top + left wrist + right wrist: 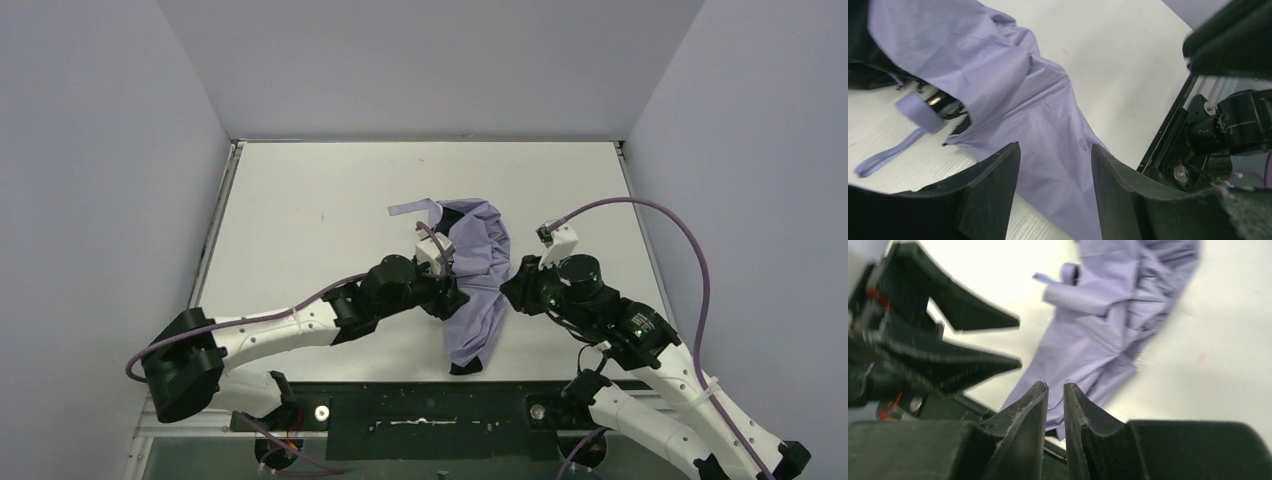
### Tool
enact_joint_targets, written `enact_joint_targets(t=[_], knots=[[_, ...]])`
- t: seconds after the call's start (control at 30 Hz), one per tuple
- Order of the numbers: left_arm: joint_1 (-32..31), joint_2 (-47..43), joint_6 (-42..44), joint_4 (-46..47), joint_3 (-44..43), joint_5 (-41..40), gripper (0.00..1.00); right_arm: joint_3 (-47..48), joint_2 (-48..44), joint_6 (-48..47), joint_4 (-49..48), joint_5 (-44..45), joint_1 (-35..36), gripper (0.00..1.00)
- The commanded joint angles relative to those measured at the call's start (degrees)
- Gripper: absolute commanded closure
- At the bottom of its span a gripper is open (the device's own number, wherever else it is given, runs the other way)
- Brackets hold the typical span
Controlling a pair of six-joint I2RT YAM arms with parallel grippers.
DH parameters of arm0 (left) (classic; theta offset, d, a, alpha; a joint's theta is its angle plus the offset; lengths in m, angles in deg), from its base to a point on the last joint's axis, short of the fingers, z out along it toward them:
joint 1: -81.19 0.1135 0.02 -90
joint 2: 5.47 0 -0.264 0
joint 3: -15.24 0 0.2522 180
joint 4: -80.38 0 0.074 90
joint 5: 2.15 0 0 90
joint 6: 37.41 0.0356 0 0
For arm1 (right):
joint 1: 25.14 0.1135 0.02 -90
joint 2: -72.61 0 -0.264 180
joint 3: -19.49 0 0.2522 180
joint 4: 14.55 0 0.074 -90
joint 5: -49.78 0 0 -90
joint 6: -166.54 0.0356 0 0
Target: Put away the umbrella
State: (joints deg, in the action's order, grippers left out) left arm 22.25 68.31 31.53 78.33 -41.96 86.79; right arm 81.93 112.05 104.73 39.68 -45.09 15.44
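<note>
Boxed in on three sides by plain, pale grey panels: left wall (100,150), back wall (430,60), right wall (750,120), all bare and matte. Below, a white rectangular surface (300,200), faintly grained up close and marked with a few tiny specks. Trimmed along the left edge with a thin metal strip (215,230). Bounded at the near edge by a black mounting rail (430,410) with round bolts. Lit softly and evenly, with only faint shadows on the white.

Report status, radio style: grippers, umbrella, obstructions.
Left gripper open at the umbrella. Right gripper nearly shut, nothing seen held. Umbrella collapsed, fabric loose, lying on table. No obstruction seen.
</note>
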Motion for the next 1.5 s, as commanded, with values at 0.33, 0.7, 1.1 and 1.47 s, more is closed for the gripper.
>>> enact_joint_targets(t=[0.33, 0.7, 1.1, 1.47], knots=[[-9.51, 18.03, -4.84, 11.06, 1.07, 1.83, 0.54, -3.24, 6.23, 9.15, -0.10, 11.02, -0.41, 0.81], [-12.53, 24.85, -9.00, 11.84, 6.01, -5.47, 0.51, -14.89, 10.90, 15.44, -11.46, 2.52, -0.59, 0.77], [-11.76, 4.01, -5.61, 0.49, 8.81, -7.09, 0.38, -10.79, 12.67, 11.08, -10.82, 6.14, -2.99, 0.66], [11.17, -14.37, -10.60, -16.71, 2.48, -1.46, 0.26, -16.94, 12.28, 16.62, -18.23, -1.01, -3.28, 0.72]])
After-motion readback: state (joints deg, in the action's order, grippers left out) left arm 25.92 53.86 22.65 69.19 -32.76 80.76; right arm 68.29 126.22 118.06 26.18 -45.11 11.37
